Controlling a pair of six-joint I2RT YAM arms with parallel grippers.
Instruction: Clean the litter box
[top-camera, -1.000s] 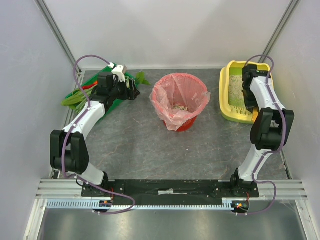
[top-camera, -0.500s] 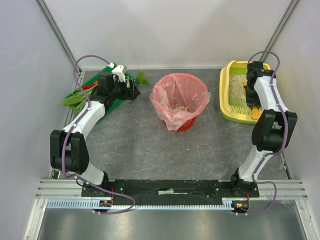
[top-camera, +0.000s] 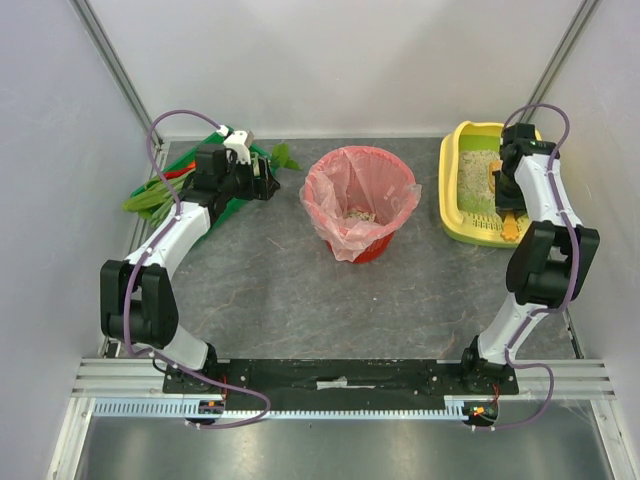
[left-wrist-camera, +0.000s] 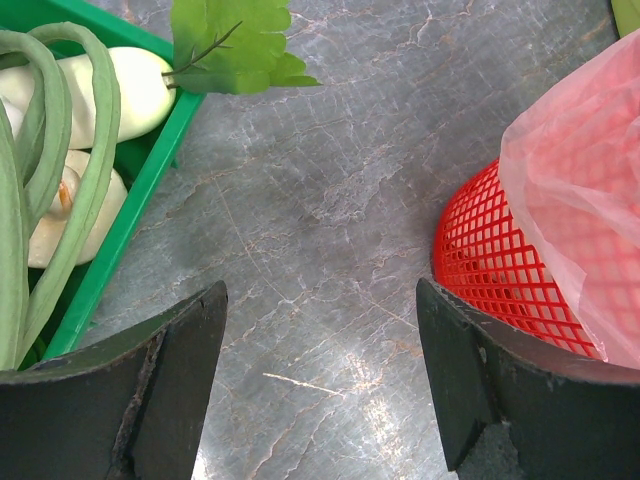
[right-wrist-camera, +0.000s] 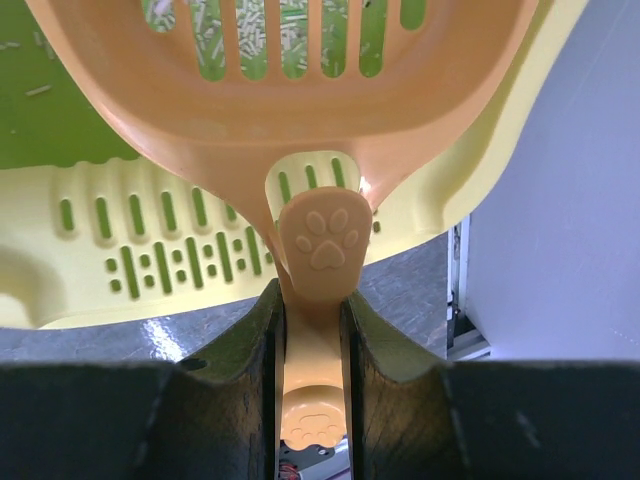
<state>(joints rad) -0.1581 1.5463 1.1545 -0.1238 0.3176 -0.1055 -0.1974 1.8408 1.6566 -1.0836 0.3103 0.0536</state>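
Observation:
The litter box (top-camera: 455, 205) is a yellow tray at the back right; its slotted rim (right-wrist-camera: 150, 260) and lime-green inside (right-wrist-camera: 60, 110) fill the right wrist view. My right gripper (top-camera: 506, 205) hangs over its near right end, shut on the paw-print handle (right-wrist-camera: 325, 240) of an orange slotted scoop (right-wrist-camera: 300, 90). Pale litter (right-wrist-camera: 250, 25) shows through the scoop's slots. My left gripper (top-camera: 268, 185) is open and holds nothing. It hovers above bare table (left-wrist-camera: 320, 230) with its fingers (left-wrist-camera: 170, 390) wide apart.
A red mesh basket (top-camera: 358, 200) lined with a pink bag stands mid-table and shows at the right edge (left-wrist-camera: 500, 260) of the left wrist view. A green tray (top-camera: 190, 180) of vegetables sits at the back left. The right wall (right-wrist-camera: 560, 200) runs close beside the litter box.
The right arm has shifted only slightly over the litter box, carrying the scoop. An orange part of the scoop now shows at the box's near rim. The left arm has not moved.

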